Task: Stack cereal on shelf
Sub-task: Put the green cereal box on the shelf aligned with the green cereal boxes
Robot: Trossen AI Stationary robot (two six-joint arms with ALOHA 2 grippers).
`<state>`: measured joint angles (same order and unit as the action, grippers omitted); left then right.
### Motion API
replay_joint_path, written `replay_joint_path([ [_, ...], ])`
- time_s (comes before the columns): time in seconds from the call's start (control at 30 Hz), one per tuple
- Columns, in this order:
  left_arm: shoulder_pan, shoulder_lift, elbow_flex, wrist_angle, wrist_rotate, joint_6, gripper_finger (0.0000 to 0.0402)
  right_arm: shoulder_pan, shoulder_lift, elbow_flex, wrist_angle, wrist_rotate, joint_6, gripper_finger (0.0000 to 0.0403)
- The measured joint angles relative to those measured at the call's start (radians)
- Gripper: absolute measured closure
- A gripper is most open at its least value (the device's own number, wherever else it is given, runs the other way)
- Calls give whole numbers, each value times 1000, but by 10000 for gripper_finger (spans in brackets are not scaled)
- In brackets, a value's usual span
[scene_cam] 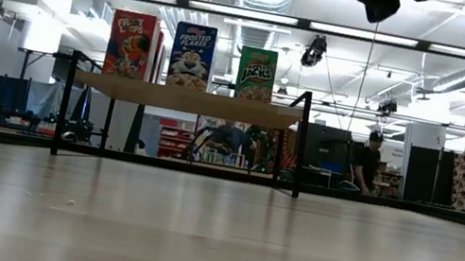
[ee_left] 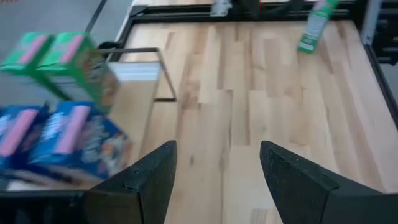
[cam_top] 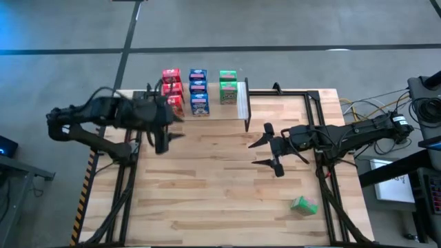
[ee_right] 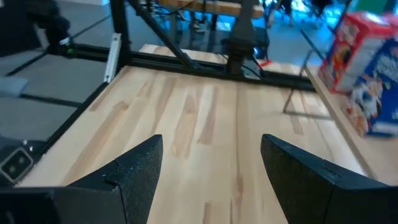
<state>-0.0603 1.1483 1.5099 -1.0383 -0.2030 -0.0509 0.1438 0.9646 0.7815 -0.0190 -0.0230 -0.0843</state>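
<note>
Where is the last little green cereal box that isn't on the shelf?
In the high view, the small green cardboard cereal box lies alone on the wooden tabletop near its front right corner, closer to the front edge than the right gripper.

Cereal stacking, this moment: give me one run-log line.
shelf: red, blue, green boxes on it | stray green box: lying on table | left gripper: open, empty, beside shelf | right gripper: open, empty, mid-table

Open-plan robotics lab, exposed ceiling ducts [scene_cam: 265,2], concrete floor [cam_top: 289,24] (seated person [scene_cam: 366,164] behind)
</note>
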Motion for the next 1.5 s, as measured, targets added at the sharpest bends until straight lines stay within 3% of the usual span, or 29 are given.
replay_joint_path([
  [0.33, -234, -67, -338, 334, -155, -41, 187, 0, 0, 1, -75, 101, 355, 142],
  [0.53, -311, -67, -455, 524, -200, -31, 187, 0, 5, 54, -292, 89, 593, 142],
  [0.83, -372, -112, -481, 502, -344, -26, 187, 18, 108, 232, -555, 21, 756, 142],
  [1.1, -393, -182, -499, 589, -508, -73, 187, 52, 311, 477, -1009, -38, 860, 142],
  [1.27, -393, -205, -499, 645, -522, -88, 187, 99, 405, 564, -1243, -131, 947, 142],
  [1.5, -393, -191, -504, 650, -522, -86, 187, 249, 432, 564, -1312, -172, 1125, 142],
])
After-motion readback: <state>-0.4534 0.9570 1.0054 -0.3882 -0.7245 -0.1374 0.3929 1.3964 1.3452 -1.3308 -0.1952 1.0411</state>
